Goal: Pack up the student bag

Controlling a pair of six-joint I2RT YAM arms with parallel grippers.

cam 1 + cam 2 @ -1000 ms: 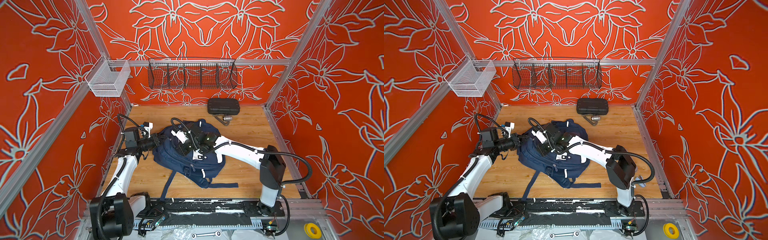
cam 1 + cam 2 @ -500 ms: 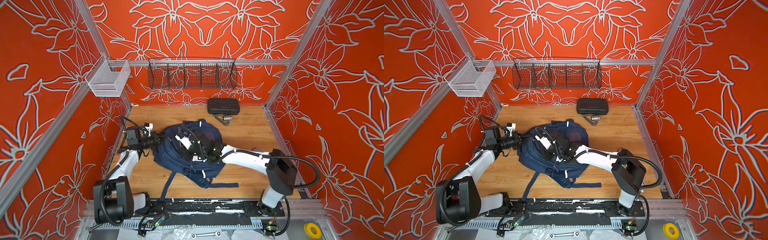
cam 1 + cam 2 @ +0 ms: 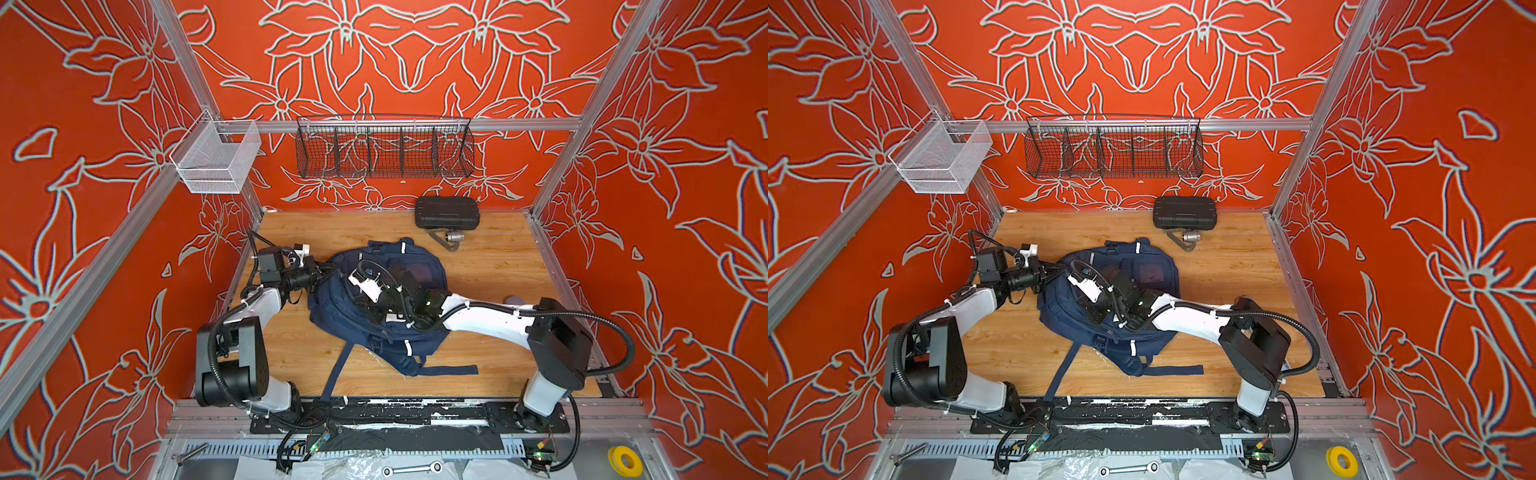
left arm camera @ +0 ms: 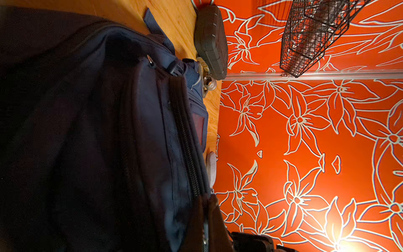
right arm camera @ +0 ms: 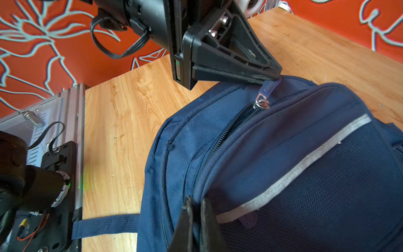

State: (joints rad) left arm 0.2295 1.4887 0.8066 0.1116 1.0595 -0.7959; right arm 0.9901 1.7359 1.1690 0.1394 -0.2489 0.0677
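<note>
The navy student bag [image 3: 399, 345] [image 3: 1129, 336] lies flat in the middle of the wooden table. My left gripper [image 3: 322, 272] [image 3: 1050, 270] is at the bag's left edge. In the right wrist view its fingertips [image 5: 272, 76] pinch the blue zipper pull [image 5: 265, 96] of a partly open zip. Dark bag fabric [image 4: 87, 131] fills the left half of the left wrist view, and the left gripper [image 4: 205, 209] there is shut on a thin tab. My right gripper [image 5: 196, 203] [image 3: 361, 309] [image 3: 1090, 309] rests on top of the bag [image 5: 305, 152], shut on a fold of fabric beside a grey reflective stripe.
A black hard case [image 3: 446, 212] [image 3: 1185, 212] lies at the back by the wall, with a small metal part [image 3: 451, 239] in front of it. A black wire basket [image 3: 384, 151] and a white mesh basket [image 3: 216, 160] hang on the rail. Bag straps [image 3: 336, 374] trail toward the front edge.
The left gripper has moved a little toward the back along the bag's edge. Both arms have dropped lower, the right elbow swinging out to the right. Both grippers stay shut.
</note>
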